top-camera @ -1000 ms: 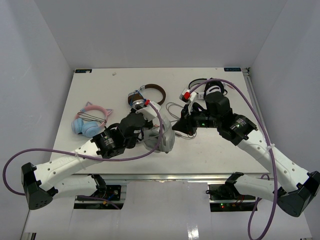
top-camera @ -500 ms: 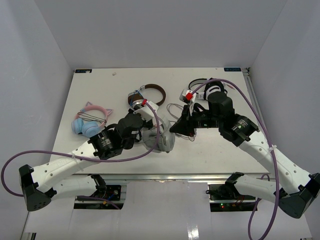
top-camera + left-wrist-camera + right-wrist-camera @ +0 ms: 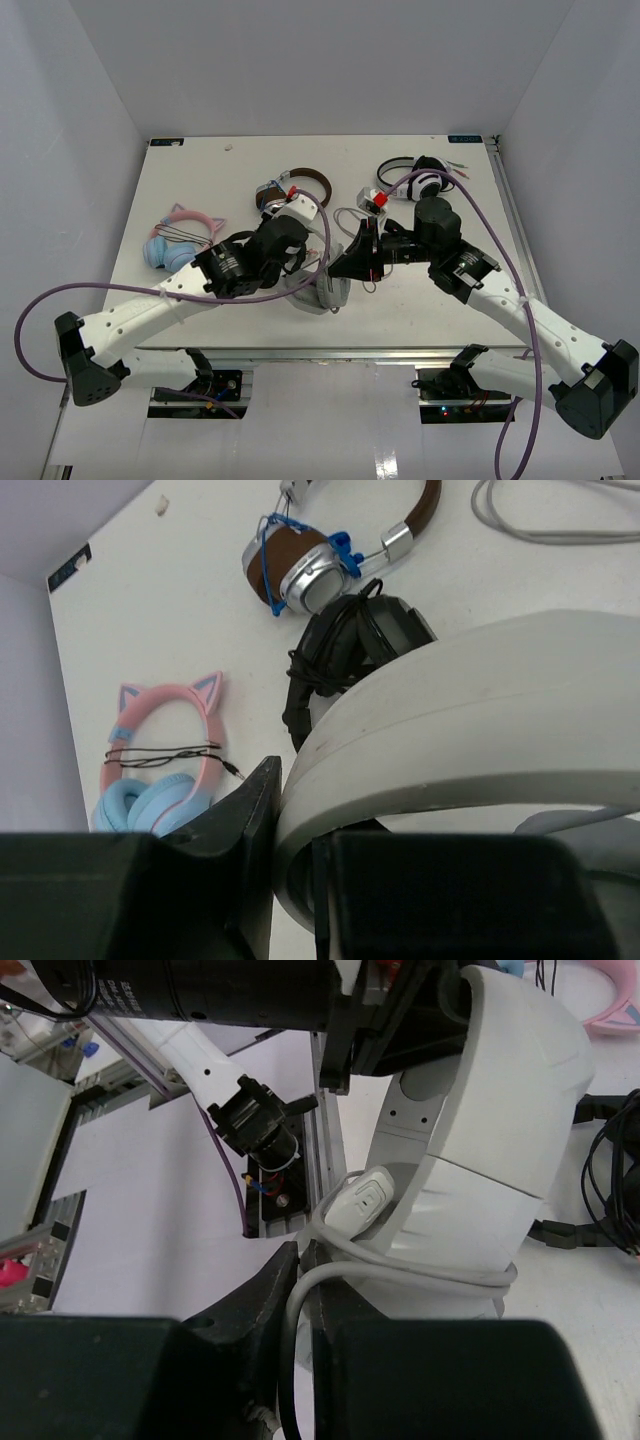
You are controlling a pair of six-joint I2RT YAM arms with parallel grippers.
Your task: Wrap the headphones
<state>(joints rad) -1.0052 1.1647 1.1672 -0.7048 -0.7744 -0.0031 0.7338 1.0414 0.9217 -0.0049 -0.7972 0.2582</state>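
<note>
Both grippers have hold of the large white and light-grey over-ear headphones [image 3: 325, 290], which are between the two arms over the near middle part of the white table [image 3: 200, 180]; I cannot tell if they touch the surface. The left gripper [image 3: 298, 820] is closed tightly on the wide white band [image 3: 450, 710], which passes right between its black fingers [image 3: 262, 810]. The right gripper [image 3: 300, 1270] has its jaws almost together, and the thin grey cable [image 3: 400, 1272] runs down through the narrow gap between them. Above this gripper the cable goes around the lower part of the band, and its small white inline remote [image 3: 365, 1200] lies against the band. A loose loop of grey cable [image 3: 560, 520] lies on the table behind. Further back are brown headphones tied with blue cord [image 3: 300, 565], black headphones [image 3: 355, 635] just beside them, pink and blue cat-ear headphones [image 3: 160, 750] on the left, and white headphones with black ear cups [image 3: 425, 180] on the right
</note>
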